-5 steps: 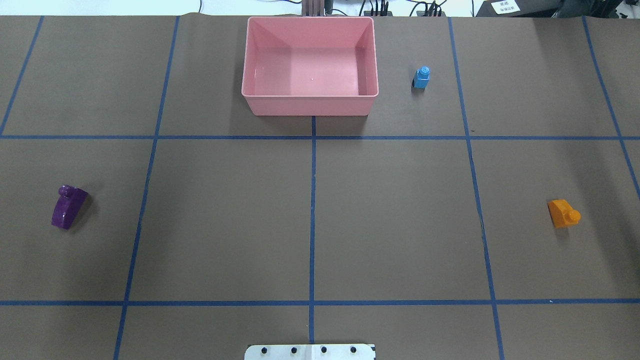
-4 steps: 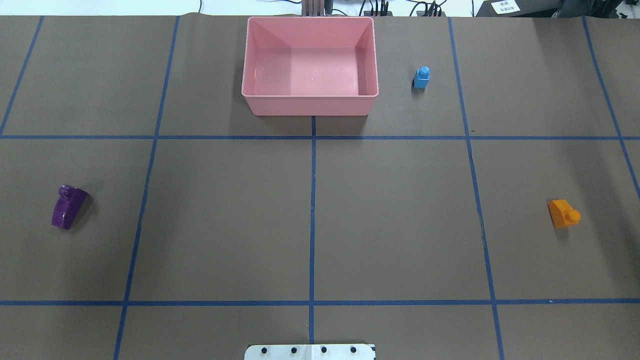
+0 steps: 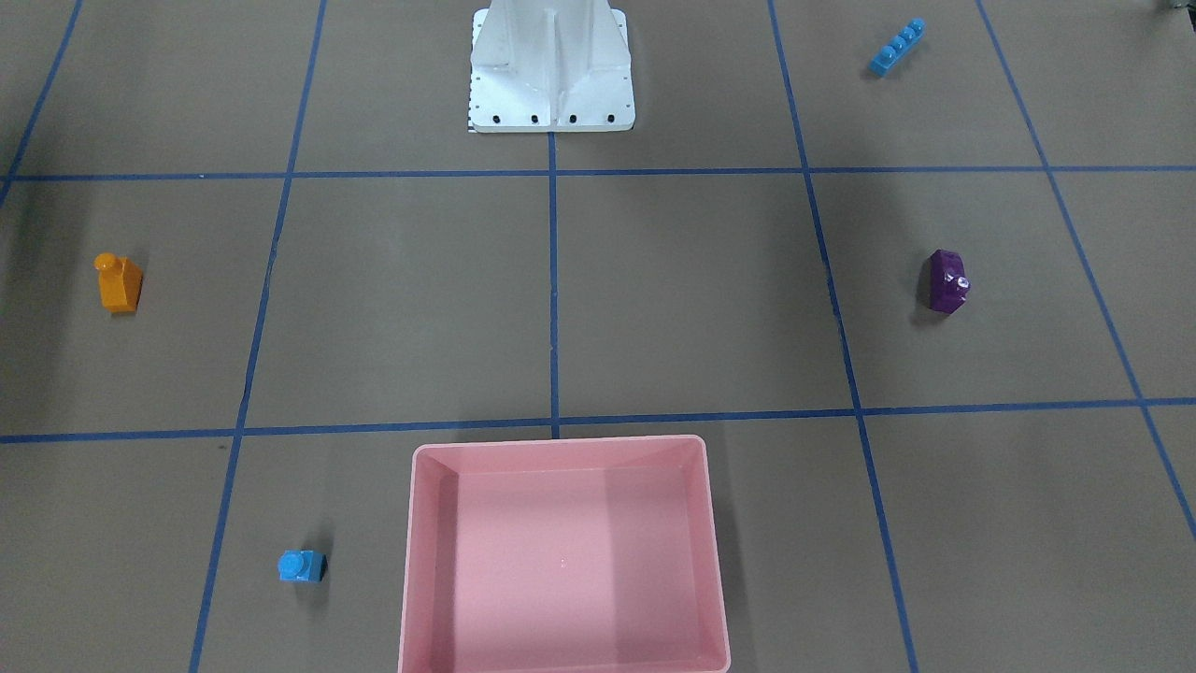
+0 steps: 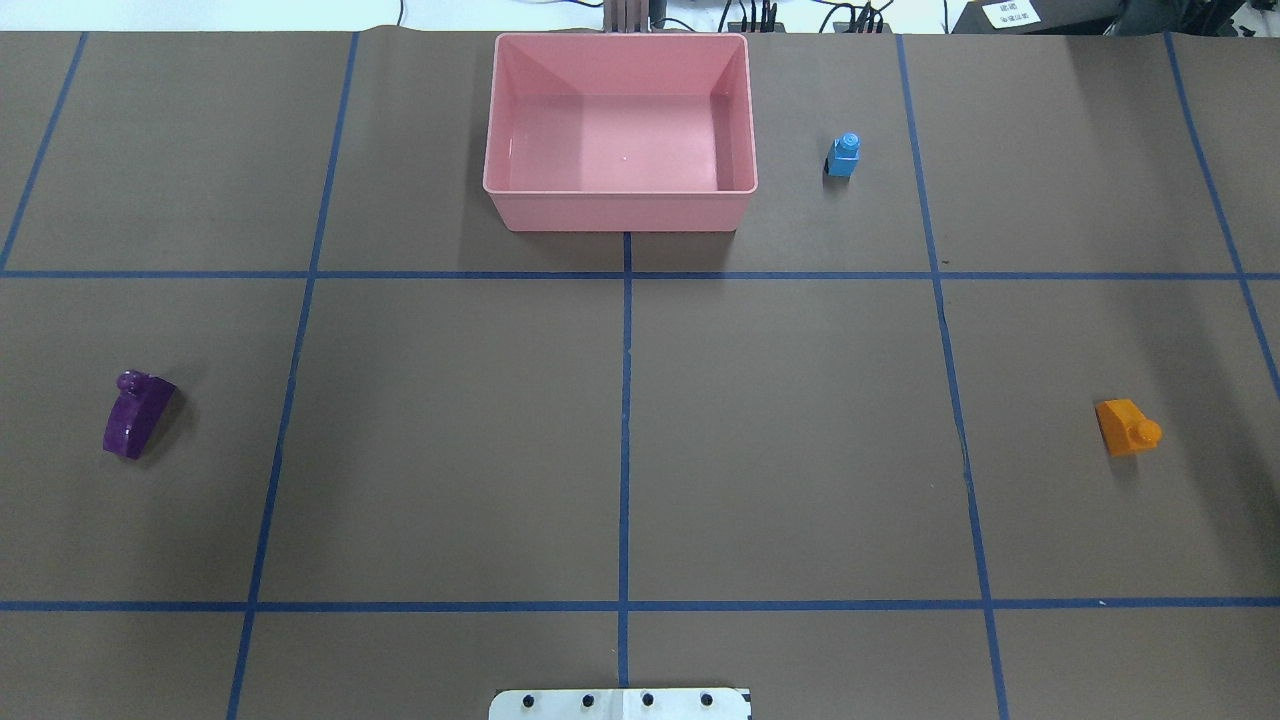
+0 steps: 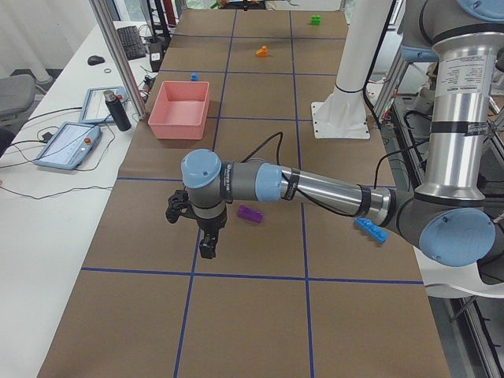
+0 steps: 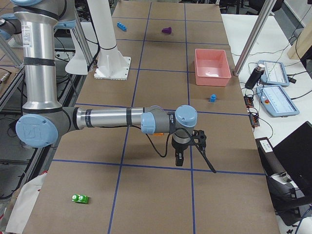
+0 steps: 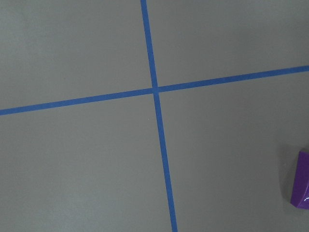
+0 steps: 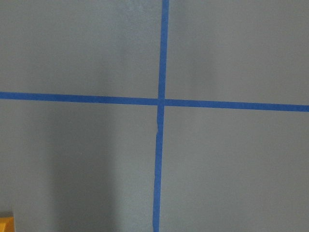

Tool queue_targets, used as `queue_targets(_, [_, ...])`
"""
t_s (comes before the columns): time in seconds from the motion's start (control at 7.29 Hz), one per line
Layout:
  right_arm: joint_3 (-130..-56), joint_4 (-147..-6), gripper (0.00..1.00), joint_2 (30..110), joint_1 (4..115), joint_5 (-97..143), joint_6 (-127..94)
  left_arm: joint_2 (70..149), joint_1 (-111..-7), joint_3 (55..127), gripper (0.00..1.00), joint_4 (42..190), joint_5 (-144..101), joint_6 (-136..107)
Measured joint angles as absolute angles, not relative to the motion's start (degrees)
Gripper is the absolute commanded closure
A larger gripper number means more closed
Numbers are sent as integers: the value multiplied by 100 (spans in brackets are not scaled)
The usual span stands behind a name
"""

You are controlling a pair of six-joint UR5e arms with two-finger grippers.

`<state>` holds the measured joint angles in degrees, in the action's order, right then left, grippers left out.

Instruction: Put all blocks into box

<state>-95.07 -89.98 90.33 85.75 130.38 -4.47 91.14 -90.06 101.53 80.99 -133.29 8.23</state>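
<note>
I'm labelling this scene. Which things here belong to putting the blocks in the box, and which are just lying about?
Part of the job: pink box, orange block, small light-blue block, long light-blue block, purple block, green block.

Just lying about: white robot base, control tablets, black cylinder, keyboard.

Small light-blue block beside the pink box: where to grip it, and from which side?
Probably across the flat side faces of the small light-blue block, below its stud, coming straight down: it stands upright, stud on top, apart from the pink box.
</note>
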Motion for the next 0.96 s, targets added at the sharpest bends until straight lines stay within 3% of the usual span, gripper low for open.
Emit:
queue_targets(0.41, [-9608,-8536,0,9021,8558,13041,-525,9147,-9001,9974,0,9198,-13328,793])
queue_targets(0.96, [-9653,-8422,0,8990,8500,13076,-547,9484,-8996,9227,0,9357,-13655,820])
